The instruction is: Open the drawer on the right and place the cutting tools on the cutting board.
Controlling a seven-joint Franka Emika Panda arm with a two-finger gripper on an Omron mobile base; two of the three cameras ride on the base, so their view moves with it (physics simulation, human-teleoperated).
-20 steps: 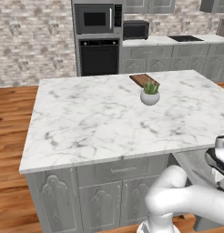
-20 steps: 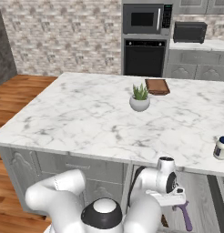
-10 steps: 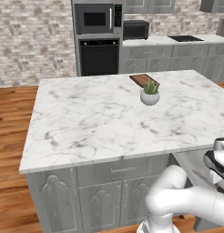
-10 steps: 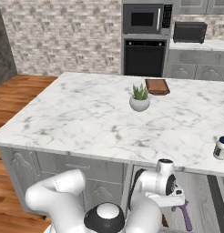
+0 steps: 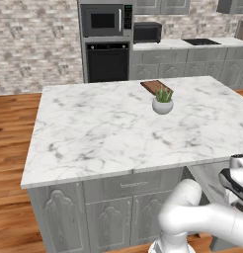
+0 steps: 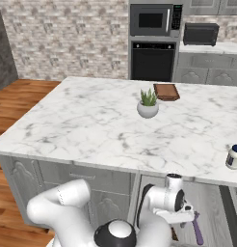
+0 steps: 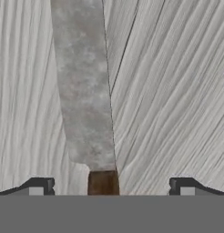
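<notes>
While the gripper (image 7: 109, 184) hangs spread wide inside the open drawer (image 6: 212, 212), the knife (image 7: 84, 91) lies flat on the drawer's pale floor between the fingertips (image 7: 38, 185), blade pointing away from the gripper, dark handle nearest. The purple peeler (image 6: 197, 229) lies beside it. Up on the surface (image 5: 118, 128), a potted plant (image 6: 148, 103) stands just before the cutting board (image 6: 166, 91), a small jar (image 6: 234, 157) near the edge. Only the arm has visibly shifted since half a second ago.

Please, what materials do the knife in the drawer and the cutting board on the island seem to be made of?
The knife has a dull, mottled grey blade that looks like metal; its handle is dark brown, perhaps wood. It lies between the open fingers. The cutting board is reddish-brown with a matte finish and looks like wood.
</notes>
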